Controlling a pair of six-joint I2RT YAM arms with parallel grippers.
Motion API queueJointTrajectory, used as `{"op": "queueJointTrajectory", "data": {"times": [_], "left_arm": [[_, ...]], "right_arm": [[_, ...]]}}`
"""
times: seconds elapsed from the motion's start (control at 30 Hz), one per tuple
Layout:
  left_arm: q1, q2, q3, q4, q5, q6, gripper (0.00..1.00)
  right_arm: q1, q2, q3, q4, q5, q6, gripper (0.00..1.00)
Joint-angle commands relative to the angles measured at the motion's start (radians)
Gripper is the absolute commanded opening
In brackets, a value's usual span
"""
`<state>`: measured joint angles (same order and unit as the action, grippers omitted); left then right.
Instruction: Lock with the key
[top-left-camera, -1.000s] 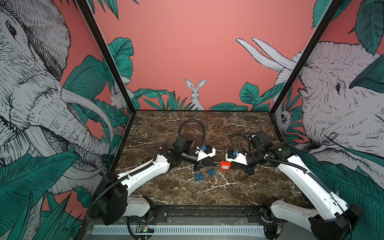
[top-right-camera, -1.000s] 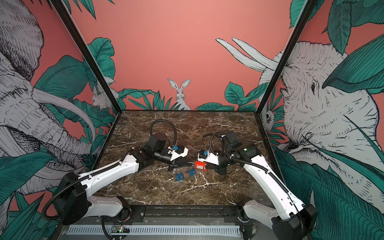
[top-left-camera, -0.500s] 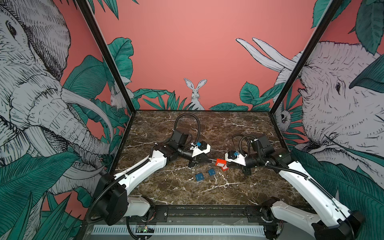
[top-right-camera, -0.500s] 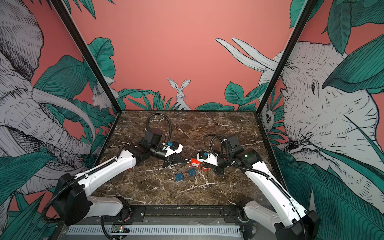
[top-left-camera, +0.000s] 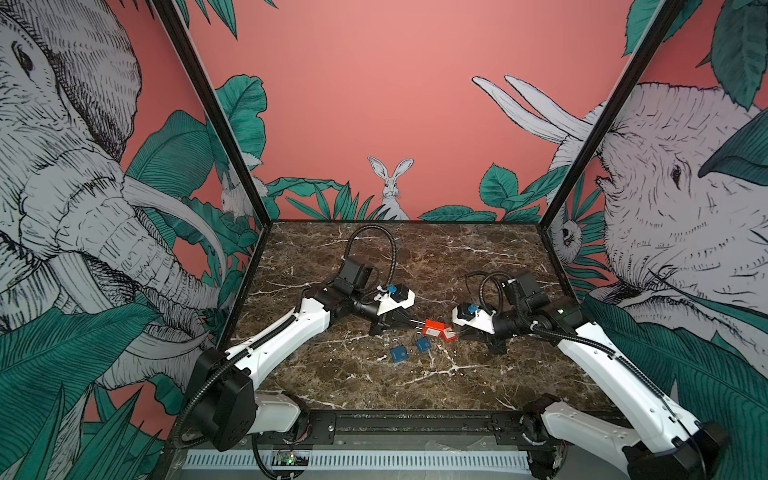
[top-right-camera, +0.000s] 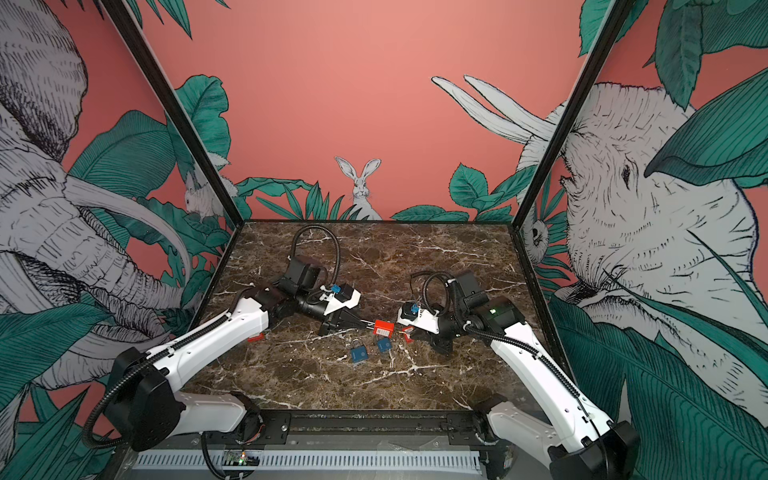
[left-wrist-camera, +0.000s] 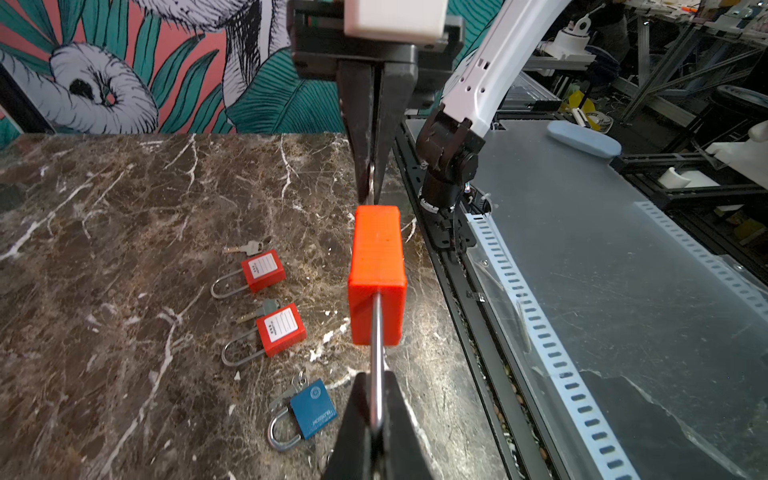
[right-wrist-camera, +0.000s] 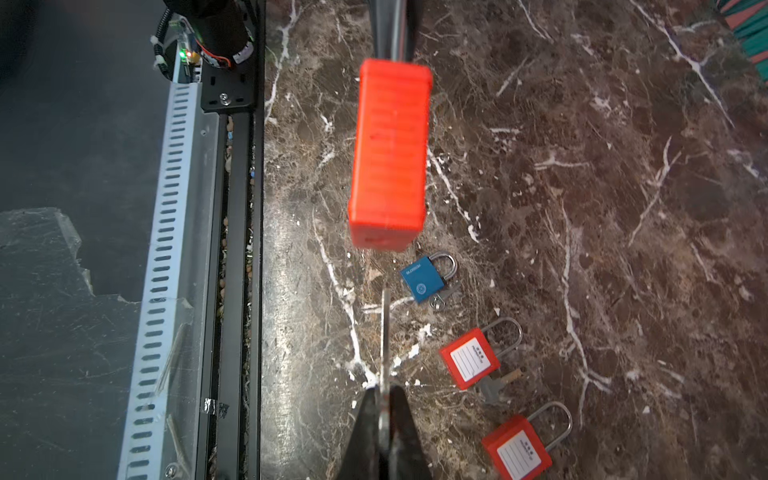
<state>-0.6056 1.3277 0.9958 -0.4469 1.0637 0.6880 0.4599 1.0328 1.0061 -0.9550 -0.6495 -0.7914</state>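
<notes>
I am clamping my left gripper (left-wrist-camera: 376, 378) tight on the steel shackle (left-wrist-camera: 377, 332) of the orange padlock (left-wrist-camera: 377, 274), lifting it off the marble table (right-wrist-camera: 582, 166). My right gripper (right-wrist-camera: 384, 392) is pinching the key (right-wrist-camera: 385, 332) edge-on, its tip pointing at the orange padlock's base, just short of it. A blue padlock (right-wrist-camera: 424, 278) is lying on the table beneath the orange padlock.

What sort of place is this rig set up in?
Probably a robotics lab test cell: a marble-look tabletop boxed in by jungle-mural panels, with metal framing and bench clutter beyond the table's edge.
</notes>
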Motion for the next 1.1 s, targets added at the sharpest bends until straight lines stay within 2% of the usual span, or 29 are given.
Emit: {"op": "queueJointTrajectory", "data": {"times": [0.0,0.1,0.17,0.37,0.47,0.6,0.87,1.07], "left_arm": [[0.021,-0.017,0.043,-0.088,-0.004,0.049,0.0],[0.047,0.007,0.072,-0.161,-0.014,0.074,0.0],[0.065,0.042,0.12,-0.273,-0.034,0.129,0.0],[0.073,0.254,0.359,-0.699,-0.195,0.326,0.0],[0.078,0.354,0.456,-0.82,-0.258,0.362,0.0],[0.088,0.458,0.547,-0.884,-0.341,0.357,0.0],[0.131,0.636,0.708,-1.005,-0.428,0.382,0.0],[0.135,0.716,0.76,-1.032,-0.509,0.393,0.0]], "right_arm": [[-0.005,-0.019,-0.019,-0.011,0.036,0.03,0.0],[-0.005,-0.044,-0.048,0.031,0.078,0.075,0.0],[-0.005,-0.066,-0.072,0.068,0.103,0.111,0.0],[-0.005,-0.108,-0.144,0.185,0.134,0.229,0.0],[-0.006,-0.106,-0.159,0.208,0.138,0.276,0.0],[-0.004,-0.1,-0.171,0.234,0.148,0.33,0.0],[-0.002,-0.115,-0.212,0.273,0.126,0.39,0.0],[0.002,-0.116,-0.239,0.306,0.108,0.426,0.0]]}}
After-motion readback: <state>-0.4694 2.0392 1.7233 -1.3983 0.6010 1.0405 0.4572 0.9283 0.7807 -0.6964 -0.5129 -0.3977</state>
